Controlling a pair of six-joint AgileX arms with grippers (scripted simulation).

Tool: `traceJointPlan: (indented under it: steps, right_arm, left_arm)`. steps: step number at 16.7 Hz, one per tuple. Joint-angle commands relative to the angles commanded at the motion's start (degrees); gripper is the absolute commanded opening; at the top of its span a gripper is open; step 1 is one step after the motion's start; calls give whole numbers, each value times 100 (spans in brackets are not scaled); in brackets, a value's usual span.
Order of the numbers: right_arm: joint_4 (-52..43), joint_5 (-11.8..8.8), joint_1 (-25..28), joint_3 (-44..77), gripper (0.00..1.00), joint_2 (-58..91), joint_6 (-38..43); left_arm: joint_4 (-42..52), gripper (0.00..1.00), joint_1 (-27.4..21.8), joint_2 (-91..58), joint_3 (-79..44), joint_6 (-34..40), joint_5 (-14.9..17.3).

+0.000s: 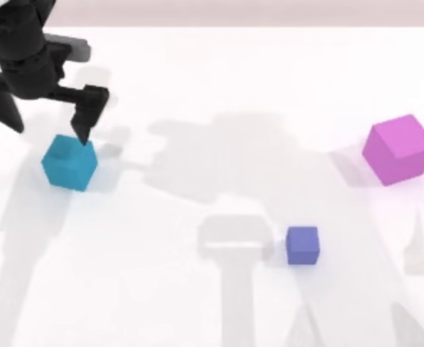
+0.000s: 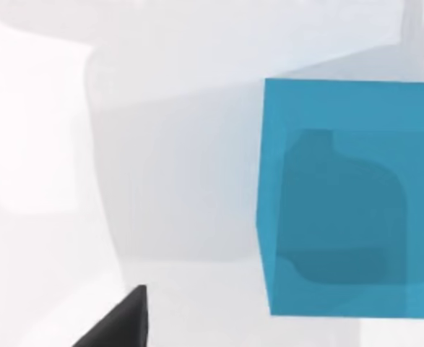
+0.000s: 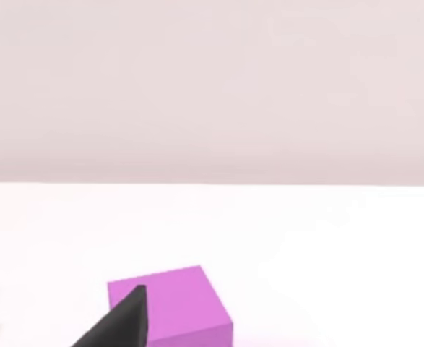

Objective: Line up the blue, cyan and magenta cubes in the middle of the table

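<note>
White and smooth, the flat table [image 1: 219, 87] filled the top view, with a pale pinkish-grey band along its far edge. Three plain matte cubes stood on it, well apart from each other and not in a line. The mid-sized teal-cyan cube [image 1: 69, 163] stood at the table's left side. The largest cube, the pink-magenta cube [image 1: 399, 150], stood at the right side. The smallest one, the periwinkle-blue cube [image 1: 302, 245], stood a little right of the middle and nearer to the front edge than the other two.

The black left gripper [image 1: 49, 130] hung over the left side of the table, just above the teal-cyan cube. One dark fingertip [image 1: 84, 132] pointed down at the cube's top far edge; whether it touched the cube could not be told. Its jaws were spread wide and held nothing. In the left wrist view the teal-cyan cube [image 2: 349, 199] appeared large and close, with a shadow on its face, and only one dark finger [image 2: 121, 322] came into view.

The right arm did not appear in the top view. In the right wrist view one dark finger [image 3: 118, 322] stood before the pink-magenta cube [image 3: 179, 300], and I cannot tell how its jaws stood.
</note>
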State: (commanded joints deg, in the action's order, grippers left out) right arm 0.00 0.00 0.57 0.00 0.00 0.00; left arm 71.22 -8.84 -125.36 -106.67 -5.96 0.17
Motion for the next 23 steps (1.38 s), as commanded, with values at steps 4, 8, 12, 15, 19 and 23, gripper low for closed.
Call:
traceJointPlan:
  steps: [4, 8, 12, 15, 19, 23]
  right_arm:
    - [0, 0, 0, 0, 100, 0, 0]
    - [0, 0, 0, 0, 100, 0, 0]
    - [0, 0, 0, 0, 100, 0, 0]
    - [0, 0, 0, 0, 100, 0, 0]
    - [0, 0, 0, 0, 100, 0, 0]
    - [0, 0, 0, 0, 100, 0, 0]
  left_arm:
    - [-422, 100, -21, -117, 334, -20, 1]
    - [-1429, 100, -22, -397, 984, -19, 4]
    - [-1754, 100, -23, -523, 1241, -19, 5]
    - [-1754, 92, -23, -523, 1241, -19, 5]
    - [-1754, 62, -23, -523, 1241, -19, 5]
    - [-1754, 32, -23, -523, 1241, -19, 5]
